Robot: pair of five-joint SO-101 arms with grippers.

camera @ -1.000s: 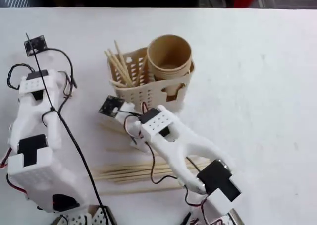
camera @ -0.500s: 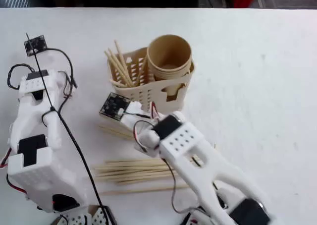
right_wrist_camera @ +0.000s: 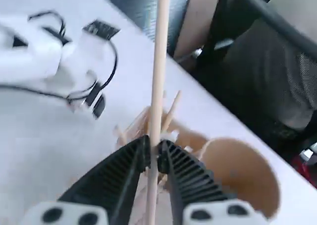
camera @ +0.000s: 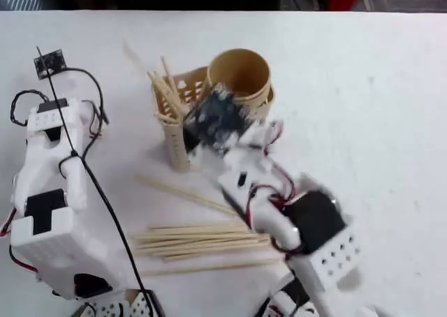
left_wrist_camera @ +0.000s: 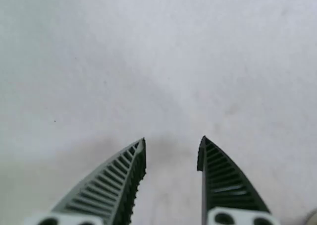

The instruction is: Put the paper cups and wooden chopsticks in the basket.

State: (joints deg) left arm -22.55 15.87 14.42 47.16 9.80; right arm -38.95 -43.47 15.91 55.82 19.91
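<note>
Nearest my end of the table (camera: 370,86), a bundle of loose chopsticks (camera: 202,239) lies side by side. I make it five or six, but they overlap too much to be sure. One single stick (camera: 209,266) lies just on the near side of the bundle. Another lone stick (camera: 183,193) lies slantwise between the bundle and the basket (camera: 173,144).

The left arm (camera: 45,184) sits well off to the side of all this. The left gripper (left_wrist_camera: 171,144) hangs over bare table, jaws spread with nothing between them.

The right arm (camera: 293,219) crosses the end of the bundle and blocks my look at most of the basket's near wall. The right gripper (right_wrist_camera: 154,146) is clamped on one chopstick (right_wrist_camera: 159,61), which runs straight out between the jaws. It is up at the basket's near side, with the cups just beyond it.

In the basket, a nested stack of paper cups (camera: 241,71) stands at one end; at least two rims show, exact count unclear. About four standing chopsticks (camera: 166,88) lean fanwise at the other end.

A second ago the right gripper was low at the table, beside the basket's near wall. It has since come up level with the basket, stick in its grip. The left arm has not moved. The bundle, basket and cups lie as before.
</note>
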